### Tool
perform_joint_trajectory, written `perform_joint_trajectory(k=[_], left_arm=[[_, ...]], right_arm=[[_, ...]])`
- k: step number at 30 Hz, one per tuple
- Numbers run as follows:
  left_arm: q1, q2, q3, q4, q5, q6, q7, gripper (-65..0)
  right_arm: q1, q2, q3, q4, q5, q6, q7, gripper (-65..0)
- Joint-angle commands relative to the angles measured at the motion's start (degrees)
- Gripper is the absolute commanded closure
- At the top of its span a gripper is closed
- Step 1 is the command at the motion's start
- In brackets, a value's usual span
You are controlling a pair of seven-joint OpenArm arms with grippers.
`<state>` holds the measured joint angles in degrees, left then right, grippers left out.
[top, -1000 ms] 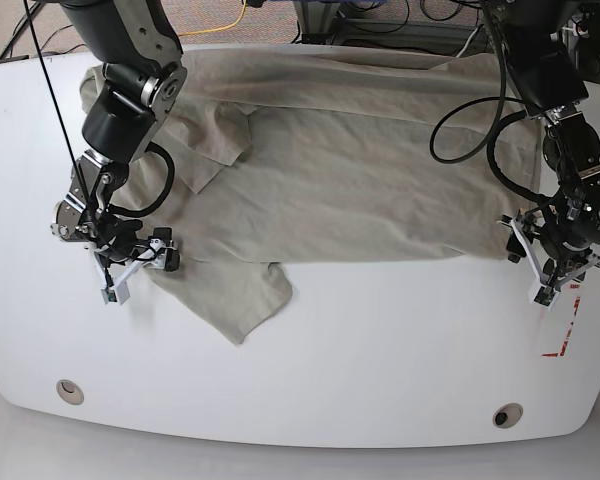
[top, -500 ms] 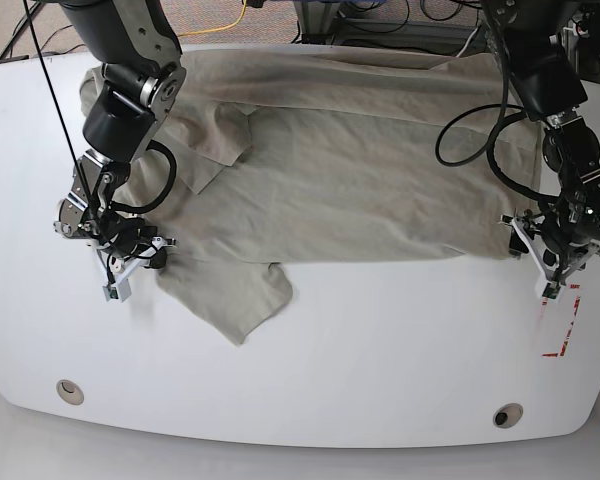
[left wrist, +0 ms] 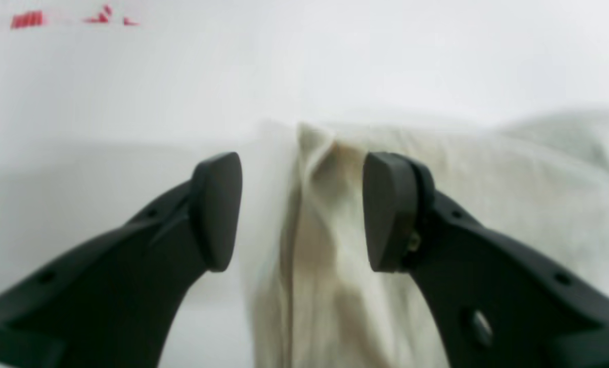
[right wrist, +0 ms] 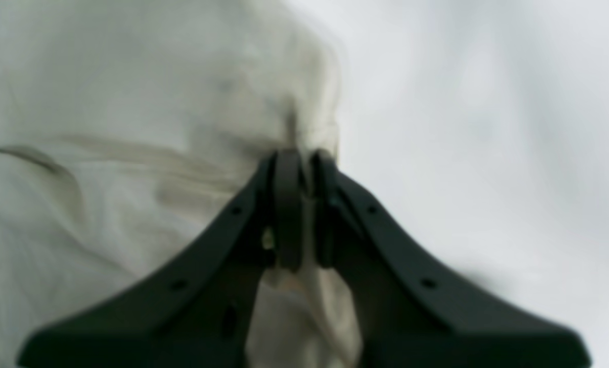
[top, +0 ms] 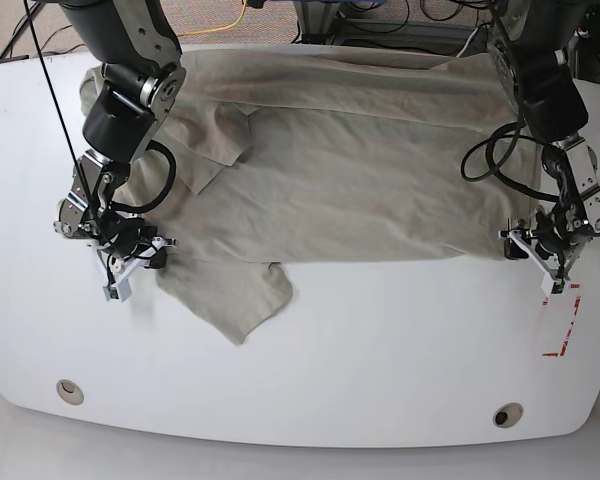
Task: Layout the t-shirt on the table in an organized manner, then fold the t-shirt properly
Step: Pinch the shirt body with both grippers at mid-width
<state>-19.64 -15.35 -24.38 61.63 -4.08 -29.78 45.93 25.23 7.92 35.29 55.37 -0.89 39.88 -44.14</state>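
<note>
The pale sage t-shirt (top: 350, 170) lies spread across the far half of the white table (top: 380, 350), with one sleeve (top: 242, 300) pointing toward the front. My right gripper (top: 140, 258) is at the shirt's left edge. In the right wrist view it (right wrist: 301, 168) is shut on a pinch of the fabric (right wrist: 130, 102). My left gripper (top: 530, 245) is at the shirt's right front corner. In the left wrist view it (left wrist: 301, 204) is open, with a raised fold of the shirt (left wrist: 324, 214) between its fingers.
Red tape marks (top: 565, 325) lie just in front of the left gripper and show in the left wrist view (left wrist: 28, 19). Two metal grommets (top: 70, 389) (top: 507, 414) sit near the front edge. Cables (top: 240, 15) hang behind the table.
My right gripper closed on the shirt's left edge. My left gripper moved down and inward from near the red tape onto the shirt's right corner.
</note>
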Motion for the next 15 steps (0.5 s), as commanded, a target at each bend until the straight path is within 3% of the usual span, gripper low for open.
perform_joint_trajectory(k=[1,12,15], left_arm=[[-2.91,-1.48,-0.10,-4.26,-0.45,0.37,-2.37,-35.7],[-4.93,-1.66,3.15,-10.68,-0.45,0.37,-2.64,-35.1],[-4.85,-1.66,5.35,-10.68,-0.54,0.37,-2.64,-31.0]], right_arm=[[1.27,0.56,0.01,0.76,0.40,0.12,0.23,-4.6],[1.27,0.47,0.01,0.93,0.40,0.12,0.14,-4.6],[1.27,0.47,0.01,0.93,0.40,0.12,0.05,-4.3]])
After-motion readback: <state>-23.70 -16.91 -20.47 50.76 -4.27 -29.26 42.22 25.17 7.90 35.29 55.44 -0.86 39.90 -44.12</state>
